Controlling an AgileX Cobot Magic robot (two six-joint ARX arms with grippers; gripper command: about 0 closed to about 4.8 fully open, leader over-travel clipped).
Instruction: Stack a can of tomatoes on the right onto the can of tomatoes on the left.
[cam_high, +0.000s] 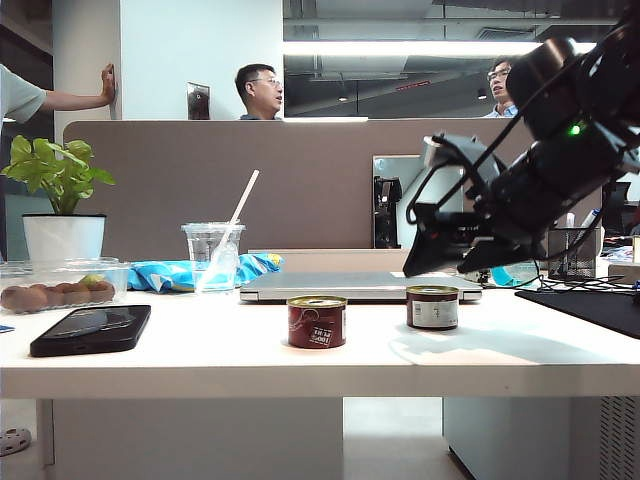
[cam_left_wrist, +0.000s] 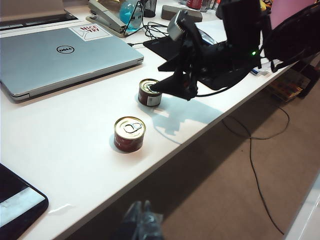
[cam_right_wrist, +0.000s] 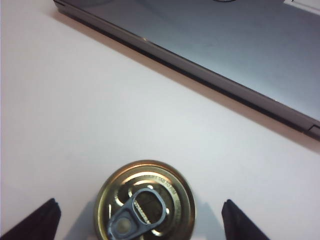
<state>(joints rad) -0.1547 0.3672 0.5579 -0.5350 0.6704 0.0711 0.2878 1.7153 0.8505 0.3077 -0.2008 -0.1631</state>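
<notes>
Office background, 2 people behind a grey partition, white desk (cam_high: 200, 350) in front. On desk: 2 short red tomato cans with gold pull-tab lids, well apart, both upright. Left can (cam_high: 316, 321) near desk front edge; right can (cam_high: 432, 306) further back, just in front of closed silver laptop (cam_high: 350, 285). Not stacked yet.

Right claw (cam_high: 455, 255) hanging just above right can, tilted down, fingers spread wide; in right wrist view black fingertips (cam_right_wrist: 35, 220) flank right can (cam_right_wrist: 145, 202) on both sides, not touching. Judged: lined up to straddle can for a side grasp before lifting toward left can (cam_left_wrist: 129, 133). Nothing pinched.

Left claw: only a blurred dark tip (cam_left_wrist: 141, 225) at frame edge in left wrist view, below desk edge, away from both cans; pressed together, holding nothing. Likely parked to stay clear.

Hidden or unclear: lower half of right can cut off in right wrist view; label text unreadable; right arm body blocks items behind it in exterior view. Also on desk: black phone (cam_high: 90, 328), clear plastic cup with straw (cam_high: 213, 255), potted green plant (cam_high: 62, 215).
</notes>
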